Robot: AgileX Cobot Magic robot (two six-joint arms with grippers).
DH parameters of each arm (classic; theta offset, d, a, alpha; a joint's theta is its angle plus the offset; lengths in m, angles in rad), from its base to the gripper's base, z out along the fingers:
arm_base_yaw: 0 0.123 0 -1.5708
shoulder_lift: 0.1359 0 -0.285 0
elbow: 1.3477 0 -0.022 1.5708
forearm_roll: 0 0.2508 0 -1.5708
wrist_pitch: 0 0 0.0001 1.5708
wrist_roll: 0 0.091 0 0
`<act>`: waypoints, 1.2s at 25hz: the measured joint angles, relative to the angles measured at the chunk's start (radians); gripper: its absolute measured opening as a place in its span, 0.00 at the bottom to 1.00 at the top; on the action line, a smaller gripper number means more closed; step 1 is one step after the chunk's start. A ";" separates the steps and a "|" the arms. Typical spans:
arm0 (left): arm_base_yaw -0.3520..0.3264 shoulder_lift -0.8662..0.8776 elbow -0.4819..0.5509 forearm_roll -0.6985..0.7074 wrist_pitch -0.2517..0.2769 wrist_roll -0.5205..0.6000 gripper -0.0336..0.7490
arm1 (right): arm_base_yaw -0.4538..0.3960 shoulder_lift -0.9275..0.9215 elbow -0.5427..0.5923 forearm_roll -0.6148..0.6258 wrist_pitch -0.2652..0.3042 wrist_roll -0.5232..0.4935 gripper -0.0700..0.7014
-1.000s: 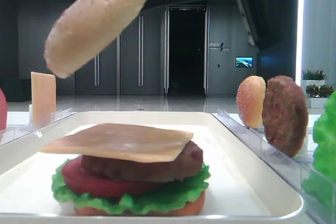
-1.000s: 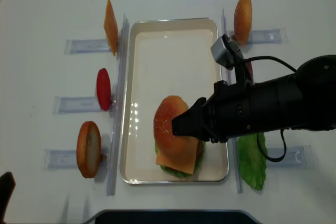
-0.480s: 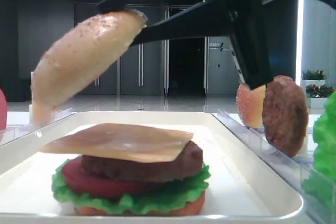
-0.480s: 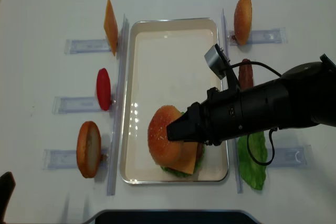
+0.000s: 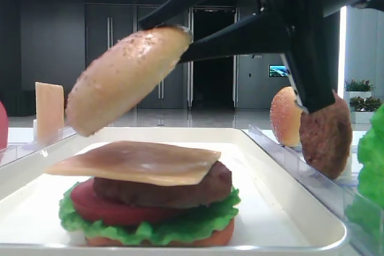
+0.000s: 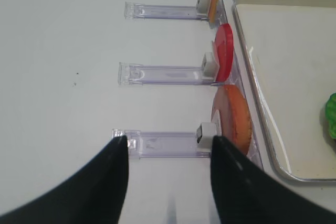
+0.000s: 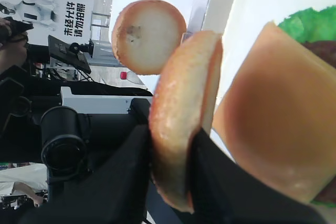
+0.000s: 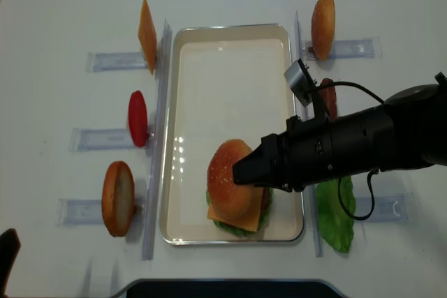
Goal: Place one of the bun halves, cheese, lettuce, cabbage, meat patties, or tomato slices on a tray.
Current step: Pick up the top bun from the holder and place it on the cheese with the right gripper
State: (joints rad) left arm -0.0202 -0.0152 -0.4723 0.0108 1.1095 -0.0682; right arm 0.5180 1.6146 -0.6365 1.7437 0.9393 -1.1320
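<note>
My right gripper (image 7: 176, 145) is shut on the sesame bun top (image 7: 184, 114) and holds it by its edge, tilted. The bun top (image 5: 129, 76) hangs just above the stack on the white tray (image 5: 288, 205), not touching it. The stack is a cheese slice (image 5: 135, 161) over a meat patty (image 5: 180, 189), a tomato slice (image 5: 99, 208), lettuce (image 5: 180, 226) and a bottom bun (image 5: 201, 239). From overhead the bun top (image 8: 227, 172) covers most of the stack at the tray's (image 8: 223, 61) near end. My left gripper (image 6: 168, 148) is open over bare table beside a clear rack (image 6: 163, 141).
Clear racks flank the tray. The left ones hold a cheese slice (image 8: 147, 26), a tomato slice (image 8: 137, 118) and an orange bun half (image 8: 117, 198). The right ones hold a bun half (image 8: 322, 26), a patty (image 8: 327, 99) and lettuce (image 8: 335, 214). The right arm (image 8: 363, 146) crosses the right racks.
The right gripper has lowered the bun top, then shifted it to the right over the stack, still gripping it. The stack and the racks have not moved.
</note>
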 joint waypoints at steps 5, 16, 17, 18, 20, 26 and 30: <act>0.000 0.000 0.000 0.000 0.000 0.000 0.54 | -0.009 0.000 0.000 0.000 0.005 -0.003 0.34; 0.000 0.000 0.000 0.000 0.000 0.000 0.54 | -0.010 0.043 0.000 0.000 0.044 -0.003 0.34; 0.000 0.000 0.000 0.000 0.000 0.000 0.54 | -0.010 0.043 0.000 0.000 0.044 -0.003 0.34; 0.000 0.000 0.000 0.000 0.000 0.000 0.54 | -0.010 0.043 0.000 0.000 0.045 -0.003 0.34; 0.000 0.000 0.000 0.000 0.000 0.000 0.54 | -0.010 0.043 0.000 0.001 0.046 -0.003 0.34; 0.000 0.000 0.000 0.000 0.000 0.000 0.54 | -0.010 0.043 0.000 0.001 0.044 -0.003 0.34; 0.000 0.000 0.000 0.000 0.000 0.000 0.54 | -0.010 0.043 0.000 0.001 0.036 -0.003 0.35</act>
State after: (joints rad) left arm -0.0202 -0.0152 -0.4723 0.0108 1.1095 -0.0682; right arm 0.5079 1.6578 -0.6365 1.7444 0.9758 -1.1346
